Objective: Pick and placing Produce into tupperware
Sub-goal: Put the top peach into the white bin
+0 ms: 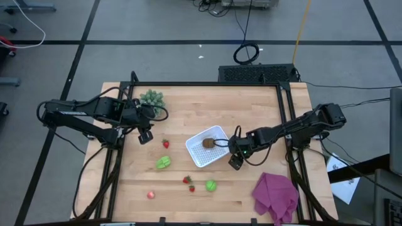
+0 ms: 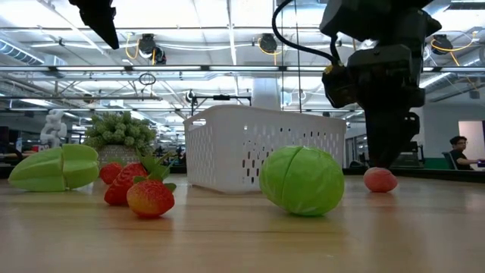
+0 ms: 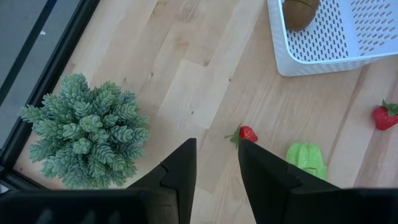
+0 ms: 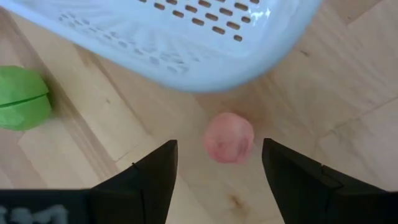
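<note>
The white tupperware [image 1: 201,154] stands mid-table with a brown round piece [image 1: 208,143] inside. My right gripper [image 4: 219,149] is open at its near right corner [image 1: 235,162]. A pink-red ball [image 4: 229,137] lies on the wood just past and between the fingertips, which do not touch it. My left gripper [image 1: 146,136] hangs above the table's left part, its fingers [image 3: 186,162] a narrow gap apart and holding nothing. On the table lie a strawberry [image 1: 166,144], a green leafy piece [image 1: 163,162], two strawberries [image 1: 188,183], a green round piece [image 1: 210,186] and another pink ball [image 1: 151,195].
A spiky green plant [image 1: 151,98] stands at the far left, close to my left arm. A purple cloth [image 1: 275,196] lies at the near right corner. Black frame rails [image 1: 286,119] run along the table's sides. Bare wood shows along the far edge and near the front.
</note>
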### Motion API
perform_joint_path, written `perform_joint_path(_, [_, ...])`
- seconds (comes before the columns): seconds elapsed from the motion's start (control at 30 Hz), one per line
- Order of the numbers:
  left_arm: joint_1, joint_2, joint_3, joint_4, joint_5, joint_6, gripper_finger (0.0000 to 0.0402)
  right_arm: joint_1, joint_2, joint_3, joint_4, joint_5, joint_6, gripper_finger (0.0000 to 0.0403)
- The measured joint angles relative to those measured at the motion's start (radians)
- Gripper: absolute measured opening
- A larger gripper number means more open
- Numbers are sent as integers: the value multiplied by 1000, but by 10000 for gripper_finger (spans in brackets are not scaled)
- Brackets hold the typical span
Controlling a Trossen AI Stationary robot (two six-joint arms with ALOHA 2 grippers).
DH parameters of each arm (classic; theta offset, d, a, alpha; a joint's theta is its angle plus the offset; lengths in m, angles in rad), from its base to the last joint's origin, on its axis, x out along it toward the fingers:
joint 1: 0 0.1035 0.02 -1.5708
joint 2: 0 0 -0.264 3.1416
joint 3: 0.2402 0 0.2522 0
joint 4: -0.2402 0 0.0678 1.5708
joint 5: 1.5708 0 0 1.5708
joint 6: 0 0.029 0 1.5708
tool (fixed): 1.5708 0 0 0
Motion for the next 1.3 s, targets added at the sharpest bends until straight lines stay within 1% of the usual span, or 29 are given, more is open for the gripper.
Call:
perform_joint_path(0.3, [0, 0, 0, 0, 0, 1, 124, -10, 0, -57, 20, 0, 9, 222])
perform_joint_path(0.47, [0, 0, 0, 0, 0, 1, 124, -10, 0, -60, 53, 1, 3, 222])
perform_joint_path(0.83, [1, 0, 0, 0, 0, 2, 124, -18, 0, -60, 52, 15, 3, 222])
perform_joint_path(1.3, [0, 0, 0, 0, 0, 2, 124, -19, -2, -114, 103, 43, 37, 221])
